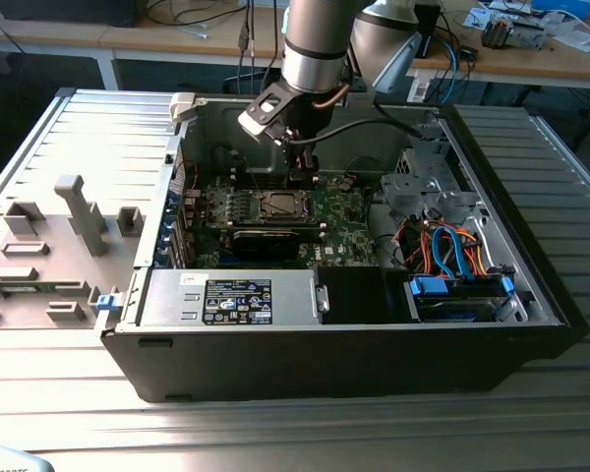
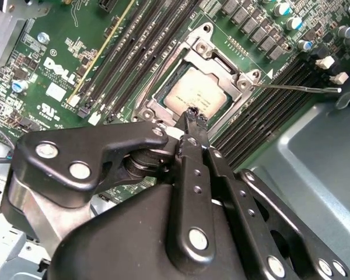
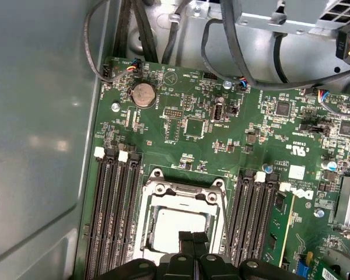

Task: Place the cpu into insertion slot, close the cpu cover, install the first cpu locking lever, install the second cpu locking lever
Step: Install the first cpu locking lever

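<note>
One gripper (image 2: pixel 193 116): matte black metal, bolted linkage bars, jaws drawn together to a thin seam, nothing held. In the second wrist view its tips sit over one edge of the cpu (image 2: pixel 196 93); I cannot tell whether they touch it.

Cpu: flat square, dull silvery-grey lid, smooth. It is seated in the insertion slot (image 1: pixel 278 205), mid-board on the green motherboard (image 3: pixel 192 146), between two banks of long black memory slots (image 3: pixel 114 204).

Cpu cover (image 3: pixel 186 191): thin bright stamped-metal frame with a square window. It appears to lie flat around the chip.

Locking lever (image 2: pixel 297 88): slim straight steel wire, jutting from one socket corner out over the memory slots.

Round silver coin cell (image 3: pixel 143 93) near a board corner. Grey sheet-metal case (image 1: pixel 531 295) lies open on the ribbed metal counter (image 1: pixel 79 138).
</note>
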`<state>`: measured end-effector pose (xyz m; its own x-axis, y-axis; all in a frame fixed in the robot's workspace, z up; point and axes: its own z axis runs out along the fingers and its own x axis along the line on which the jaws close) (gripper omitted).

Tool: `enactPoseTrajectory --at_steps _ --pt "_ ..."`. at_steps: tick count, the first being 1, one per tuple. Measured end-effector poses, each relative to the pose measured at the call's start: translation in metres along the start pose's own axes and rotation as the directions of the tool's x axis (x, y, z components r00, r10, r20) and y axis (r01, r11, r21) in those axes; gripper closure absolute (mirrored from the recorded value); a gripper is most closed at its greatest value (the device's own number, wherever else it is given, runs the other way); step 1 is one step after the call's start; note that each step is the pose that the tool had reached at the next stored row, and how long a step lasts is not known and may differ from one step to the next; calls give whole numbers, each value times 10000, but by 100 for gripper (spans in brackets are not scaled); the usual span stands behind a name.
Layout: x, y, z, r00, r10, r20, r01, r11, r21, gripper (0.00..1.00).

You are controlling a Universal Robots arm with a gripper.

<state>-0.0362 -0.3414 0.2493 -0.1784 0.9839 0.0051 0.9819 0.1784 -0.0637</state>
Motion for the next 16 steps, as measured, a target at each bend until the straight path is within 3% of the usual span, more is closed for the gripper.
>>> enactPoseTrajectory --at_steps 7,14,16 --pt "-1 0 -1 9988 -490 7 490 9988 -1 89" --pt "-1 0 0 9965 -839 -62 839 9965 -21 89" --pt "-1 0 0 9951 -980 -120 980 9952 -38 89"
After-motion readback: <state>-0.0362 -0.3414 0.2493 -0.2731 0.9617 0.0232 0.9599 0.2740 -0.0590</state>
